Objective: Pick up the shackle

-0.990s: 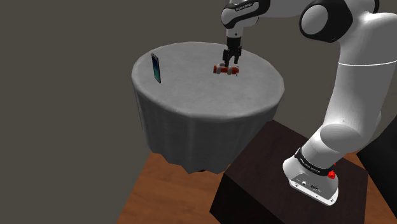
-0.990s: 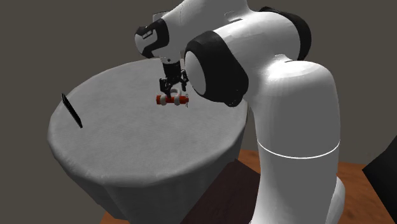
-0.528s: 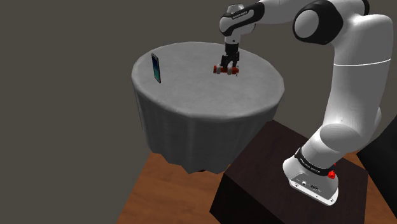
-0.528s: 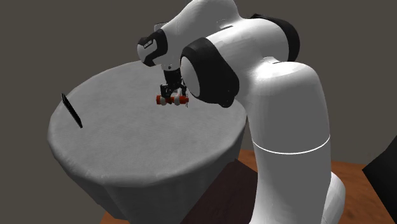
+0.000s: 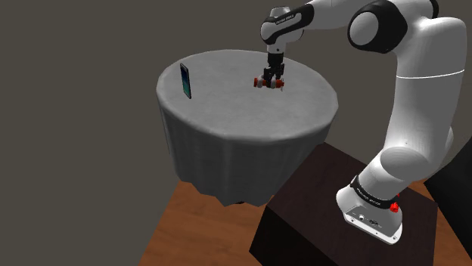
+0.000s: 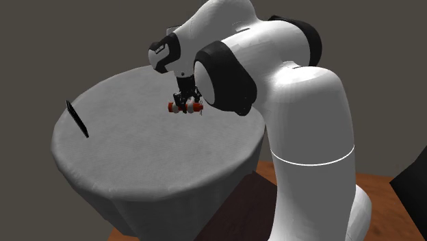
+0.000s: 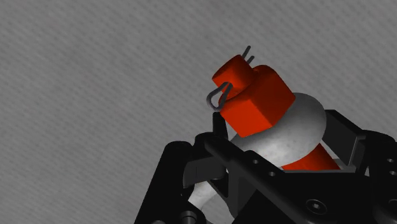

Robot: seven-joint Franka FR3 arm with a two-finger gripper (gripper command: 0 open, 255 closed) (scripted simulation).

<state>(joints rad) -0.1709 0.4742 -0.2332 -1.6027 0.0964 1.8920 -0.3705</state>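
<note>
The shackle point(image 5: 268, 82) is a pale grey bow with a red pin, lying on the round table covered with a grey cloth point(image 5: 227, 113), toward its far side in the shoulder view. My black gripper point(image 5: 271, 78) comes straight down on it and is shut on the shackle. In the second exterior view the gripper point(image 6: 185, 101) clasps the shackle point(image 6: 185, 107) at the tabletop. In the wrist view the grey bow and red nut with a wire cotter pin point(image 7: 254, 95) sit clasped between the fingers point(image 7: 213, 153).
A thin dark phone point(image 5: 184, 80) stands upright near the table's left side in the shoulder view, also seen as a slanted dark slab point(image 6: 77, 119). The dark stand point(image 5: 302, 219) sits on a wooden floor point(image 5: 189, 234) beside the table.
The gripper has come down a little onto the shackle and its fingers have gone from open to shut on it. The shackle stays on the table.
</note>
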